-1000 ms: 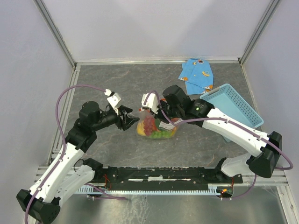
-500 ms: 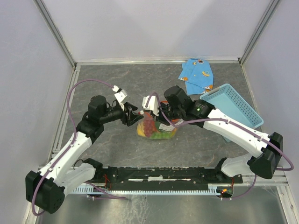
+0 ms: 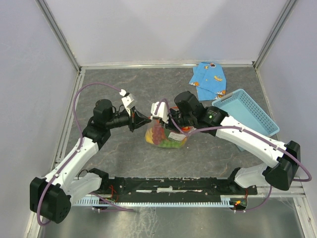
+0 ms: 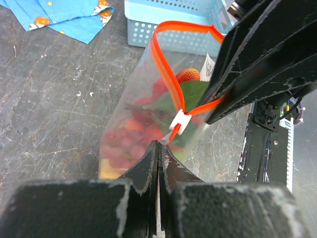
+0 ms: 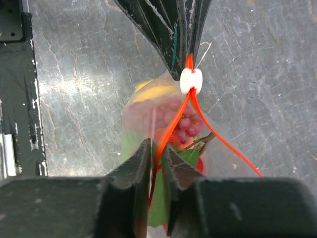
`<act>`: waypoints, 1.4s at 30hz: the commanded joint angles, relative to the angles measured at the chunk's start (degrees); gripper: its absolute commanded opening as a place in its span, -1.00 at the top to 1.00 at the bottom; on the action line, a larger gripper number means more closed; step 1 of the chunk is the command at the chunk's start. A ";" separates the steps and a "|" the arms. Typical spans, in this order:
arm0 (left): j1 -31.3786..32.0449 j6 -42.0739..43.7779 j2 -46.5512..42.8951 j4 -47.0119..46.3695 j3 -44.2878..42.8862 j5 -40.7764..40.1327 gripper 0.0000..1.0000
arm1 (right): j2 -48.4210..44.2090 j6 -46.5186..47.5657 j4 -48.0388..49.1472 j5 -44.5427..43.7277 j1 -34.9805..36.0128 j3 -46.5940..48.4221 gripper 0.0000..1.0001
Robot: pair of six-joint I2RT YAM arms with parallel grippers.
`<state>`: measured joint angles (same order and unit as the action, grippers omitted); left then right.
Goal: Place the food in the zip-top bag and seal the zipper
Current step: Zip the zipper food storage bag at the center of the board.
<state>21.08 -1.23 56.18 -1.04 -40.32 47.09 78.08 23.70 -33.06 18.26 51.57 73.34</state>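
Zip-top bag (image 3: 166, 138) on grey walled table (image 3: 114, 89), left pincer (image 4: 158, 145) pinching its zipper (image 4: 159, 55), right pincer (image 5: 156, 145) slightly spread.

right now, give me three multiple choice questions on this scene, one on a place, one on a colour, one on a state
1. Where is the food?
A in the basket
B inside the zip-top bag
C on the cloth

2. What colour is the zipper?
A blue
B green
C orange-red

3. How is the bag's mouth?
A gaping open
B sealed along its whole length
C folded over flat

Key:
1 B, the fruits show through the clear plastic.
2 C, the strip is orange-red in both wrist views.
3 A, the two halves of the strip spread into a wide loop beyond the white slider.
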 commanded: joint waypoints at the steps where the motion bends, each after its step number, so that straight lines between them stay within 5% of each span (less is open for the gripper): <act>1: -0.16 -0.63 -3.43 -3.80 -0.54 2.58 0.95 | -0.84 1.57 2.92 1.19 -0.24 2.70 0.43; 6: -0.21 0.19 -5.46 -2.72 0.15 0.62 0.95 | -0.66 2.31 3.29 1.60 -0.24 5.04 -0.05; 12: -0.16 0.74 -5.97 -1.51 0.15 0.01 0.95 | 1.80 1.51 5.45 3.44 -0.24 7.50 -0.08; 18: -0.16 0.41 -5.99 -1.39 0.32 -0.50 0.92 | 4.40 -1.63 0.85 3.08 -0.24 9.06 0.08; 23: -0.17 -0.18 -5.87 -1.34 0.24 -0.62 0.68 | 1.89 -4.95 3.27 2.39 -0.23 4.19 0.07; 33: -0.06 1.94 -6.97 0.06 1.63 0.80 -0.11 | 4.28 -2.64 2.89 0.81 -0.41 5.62 0.97; 42: 0.56 4.42 -4.03 0.51 1.55 1.85 -0.20 | 2.38 -1.00 3.70 4.06 -0.42 4.97 0.97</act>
<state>21.37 0.05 50.24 0.78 -38.04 46.87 82.41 21.39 -31.38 20.18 51.31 76.79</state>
